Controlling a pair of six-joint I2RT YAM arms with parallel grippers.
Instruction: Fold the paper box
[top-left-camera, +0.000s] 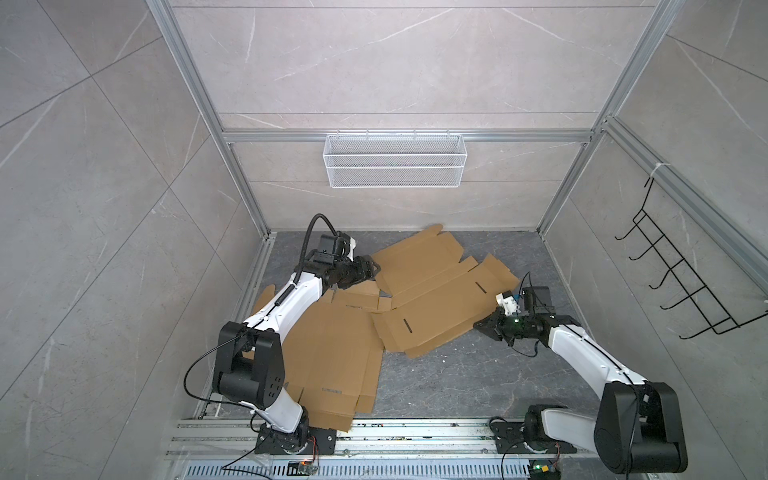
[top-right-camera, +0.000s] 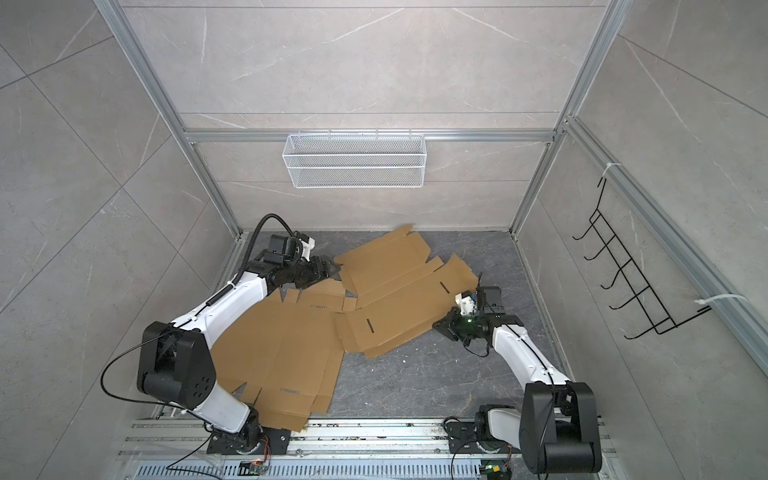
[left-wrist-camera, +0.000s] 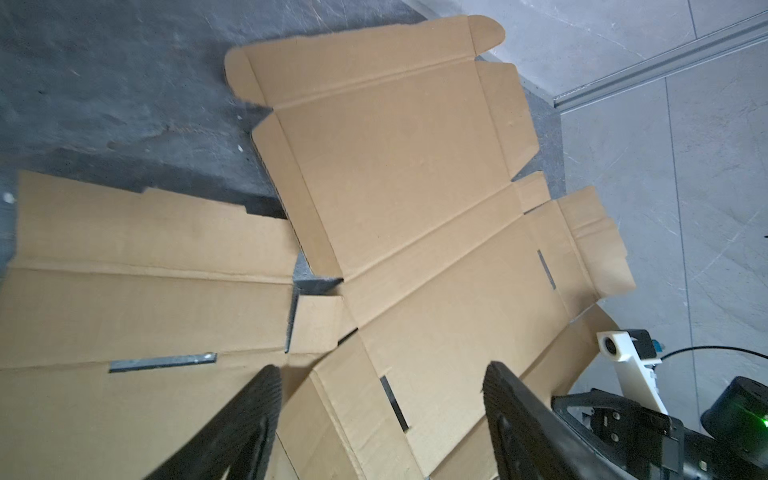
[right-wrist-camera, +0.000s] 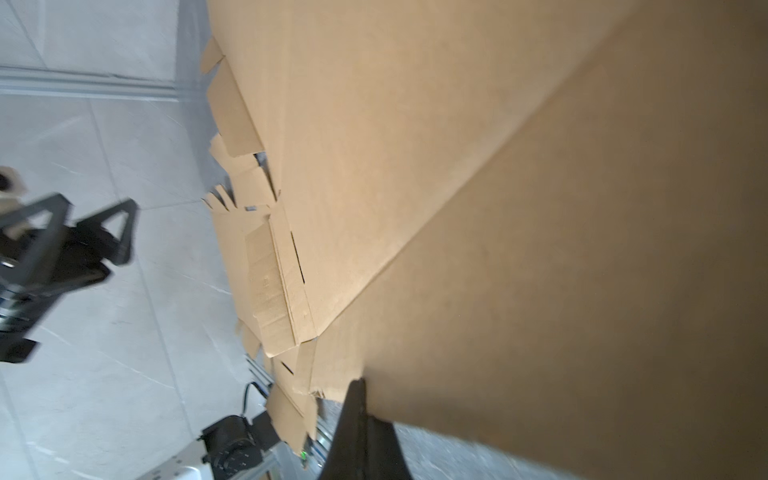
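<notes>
The paper box (top-left-camera: 436, 299) is a flat brown cardboard blank lying unfolded on the dark floor, seen in both top views (top-right-camera: 399, 299). In the right wrist view it fills most of the picture (right-wrist-camera: 457, 166). My right gripper (top-left-camera: 484, 326) is at its right edge, and there the jaws (right-wrist-camera: 358, 384) are shut on that edge. My left gripper (top-left-camera: 372, 268) hovers at the blank's left side, apart from it. Its two black fingers (left-wrist-camera: 257, 407) stand wide apart with nothing between them, the blank (left-wrist-camera: 415, 187) beyond.
A second flat cardboard blank (top-left-camera: 332, 357) lies under my left arm, overlapping the first. A white wire basket (top-left-camera: 395, 160) hangs on the back wall and a black hook rack (top-left-camera: 673, 282) on the right wall. Aluminium rails (top-left-camera: 415, 436) run along the front.
</notes>
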